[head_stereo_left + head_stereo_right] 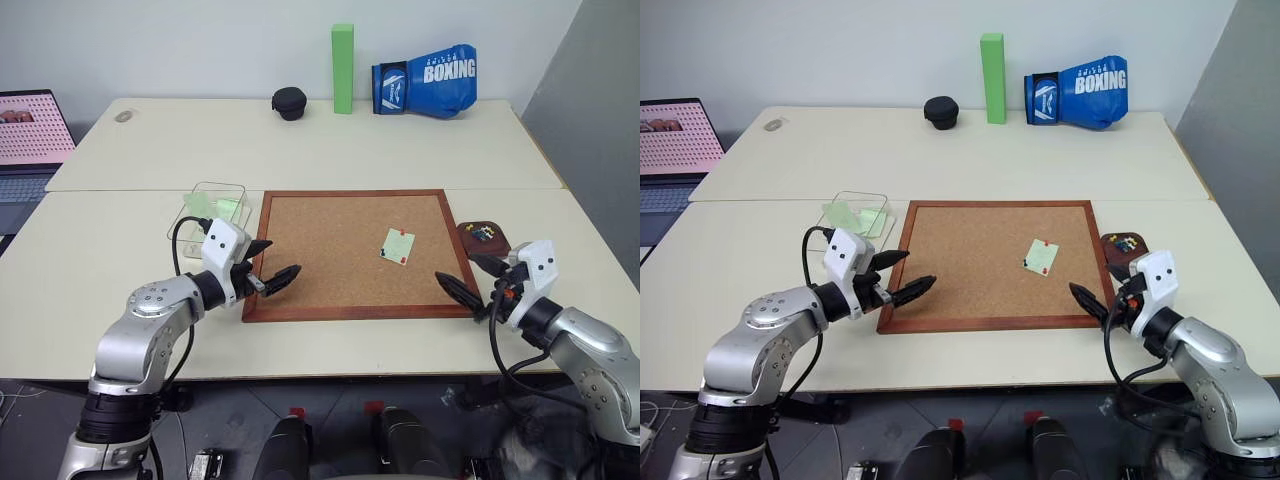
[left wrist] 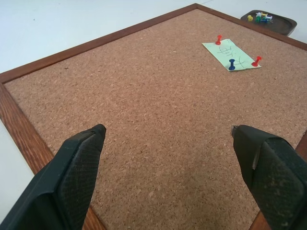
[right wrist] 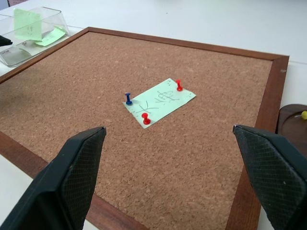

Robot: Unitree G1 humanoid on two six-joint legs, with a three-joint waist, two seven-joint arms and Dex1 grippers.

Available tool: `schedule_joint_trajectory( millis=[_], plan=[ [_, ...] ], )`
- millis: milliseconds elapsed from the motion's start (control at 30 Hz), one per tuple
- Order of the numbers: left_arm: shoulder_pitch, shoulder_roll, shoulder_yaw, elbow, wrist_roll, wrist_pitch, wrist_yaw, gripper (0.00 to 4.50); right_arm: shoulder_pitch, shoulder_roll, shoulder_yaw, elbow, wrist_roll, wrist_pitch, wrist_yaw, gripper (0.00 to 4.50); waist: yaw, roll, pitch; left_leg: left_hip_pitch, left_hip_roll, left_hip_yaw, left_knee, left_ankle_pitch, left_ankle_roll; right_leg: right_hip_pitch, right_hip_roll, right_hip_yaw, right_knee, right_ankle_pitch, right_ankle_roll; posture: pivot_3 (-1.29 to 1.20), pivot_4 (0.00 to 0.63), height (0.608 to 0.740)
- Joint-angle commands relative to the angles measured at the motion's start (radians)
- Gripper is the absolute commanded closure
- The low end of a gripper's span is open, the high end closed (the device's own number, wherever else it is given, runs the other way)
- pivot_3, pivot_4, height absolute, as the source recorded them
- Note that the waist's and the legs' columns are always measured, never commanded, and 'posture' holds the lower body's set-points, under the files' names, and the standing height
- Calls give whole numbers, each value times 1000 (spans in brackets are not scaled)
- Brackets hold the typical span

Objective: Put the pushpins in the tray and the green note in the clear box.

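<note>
I judge the job is at its very start: the green note [image 3: 159,102] lies pinned flat right of centre on the cork board [image 1: 330,250], held by three pushpins [image 3: 146,118], two red-headed and one blue. Both my grippers hang empty over the board's near edge. My left gripper [image 1: 268,269] sits lower left in the head view with its fingers spread wide; my right gripper [image 1: 476,279] sits lower right, likewise wide apart and nearer the note.

Next I reckon I must bring the right fingers down on one small plastic pinhead and pull it straight up out of the cork, a fine pinch on a tiny, slippery, rounded knob. The note is thin paper with pen marks, and could tear or lift if I drag.

The tray [image 1: 483,238], a dark glossy rounded dish, sits just beside the board's right edge with a few coloured pins in it. The clear box [image 1: 212,211], transparent plastic, stands at the board's upper left corner, green slips already inside.
</note>
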Motion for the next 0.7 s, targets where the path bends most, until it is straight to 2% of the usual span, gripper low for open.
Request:
schedule_joint_trajectory(
  millis=[33,500,700],
  plan=[
    [-31,-18,14,-14,-29,-9,3,60,1,-11,-11,-23,-16,-35,0,0,0,0,0,0,0,0,0,0,0,0,0,0,0,0,0,0,150,740],
    [-75,-33,-36,38,17,-59,-8,60,-8,10,3,-21,-51,-57,-31,0,1,0,0,0,0,0,0,0,0,0,0,0,0,1,1,0,150,740],
    [-131,-78,-65,95,-23,-5,-25,60,-67,21,31,28,-72,-65,-41,0,0,0,0,0,0,0,1,0,0,0,0,0,0,1,2,0,150,740]
  ],
)
